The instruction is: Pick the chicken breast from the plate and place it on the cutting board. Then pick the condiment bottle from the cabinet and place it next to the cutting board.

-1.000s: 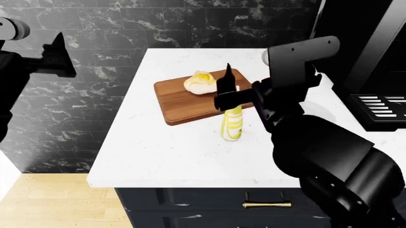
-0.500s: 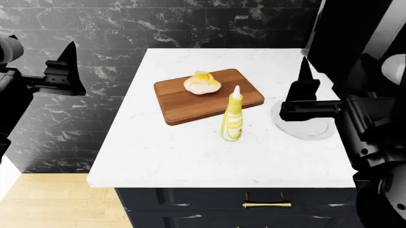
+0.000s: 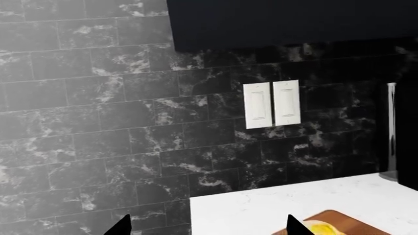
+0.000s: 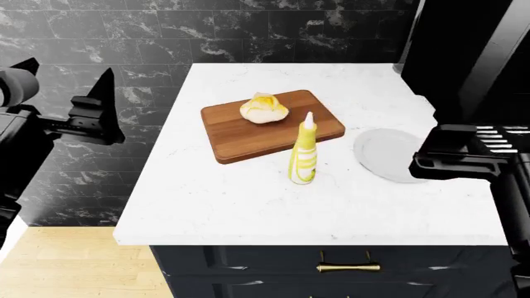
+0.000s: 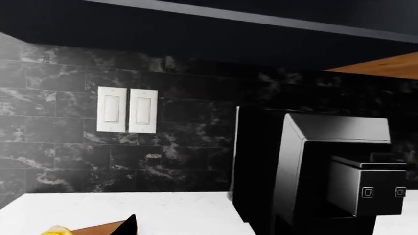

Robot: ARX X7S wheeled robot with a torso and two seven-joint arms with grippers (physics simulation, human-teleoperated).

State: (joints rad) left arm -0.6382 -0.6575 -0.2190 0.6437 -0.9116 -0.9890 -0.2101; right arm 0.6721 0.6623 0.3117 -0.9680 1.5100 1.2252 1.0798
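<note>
The chicken breast [image 4: 263, 108] lies on the far part of the cutting board [image 4: 248, 139]. The condiment bottle [image 4: 304, 154] stands upright on the counter, just off the board's near right corner. The plate [image 4: 385, 154] sits bare to the right. My right gripper [image 4: 431, 159] hovers over the plate's right edge, apart from the bottle, open and empty. My left gripper [image 4: 68, 71] is open and empty, off the counter's left edge. The left wrist view shows the left gripper [image 3: 207, 230], the board [image 3: 346, 220] and the chicken [image 3: 323, 229]. The right wrist view shows the right gripper [image 5: 212, 230] and the board's corner [image 5: 98, 227].
A black coffee machine [image 4: 497, 139] stands at the counter's right, large in the right wrist view [image 5: 307, 166]. White wall switches [image 3: 271, 104] sit on the dark marble backsplash. Dark cabinets hang above. The counter's front edge has a drawer handle [image 4: 348, 268] below. Wooden floor lies at the left.
My right gripper let go of the bottle and drew back to the right, past the plate. The bottle stays standing. My left arm drifted slightly right and down.
</note>
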